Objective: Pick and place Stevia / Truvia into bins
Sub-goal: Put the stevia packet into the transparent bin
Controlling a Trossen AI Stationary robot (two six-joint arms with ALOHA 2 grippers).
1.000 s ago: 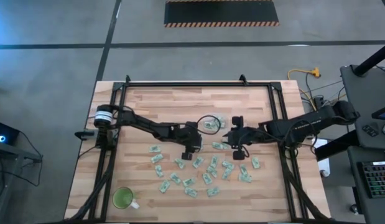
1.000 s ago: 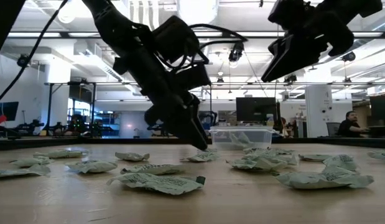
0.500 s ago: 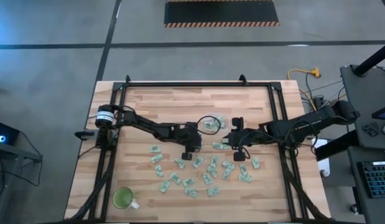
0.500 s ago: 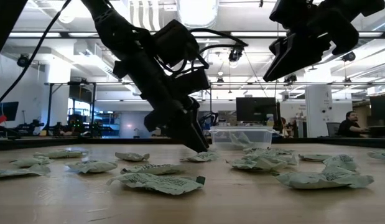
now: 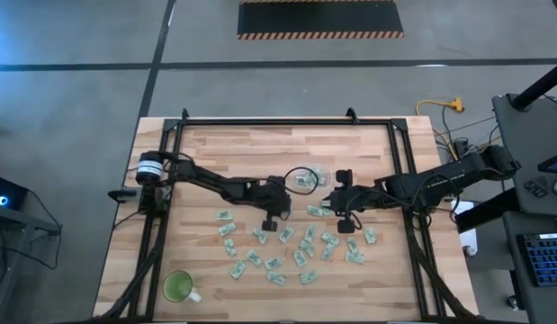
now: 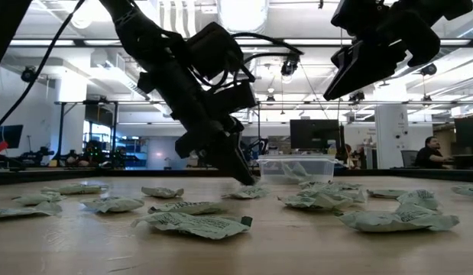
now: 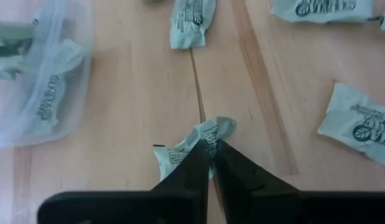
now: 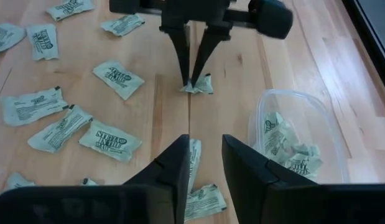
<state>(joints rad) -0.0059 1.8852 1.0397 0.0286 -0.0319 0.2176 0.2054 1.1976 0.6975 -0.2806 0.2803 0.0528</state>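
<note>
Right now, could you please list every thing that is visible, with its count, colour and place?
Sachets: about two dozen, pale green and white, scattered on the table in front of the two claws.
Pinched sachet: one, pale green, crumpled between the left claw's fingertips, on the wood.
Tub: one, clear, beside the left claw; several crumpled sachets inside.
Cup: one, green with a handle, near corner on the left arm's side.
Table: one, light wood with a black frame.
Person: one, seated in the room behind.
Left claw: shut on the pinched sachet, at the table's middle.
Right claw: open, raised above loose sachets, right of the tub.
</note>
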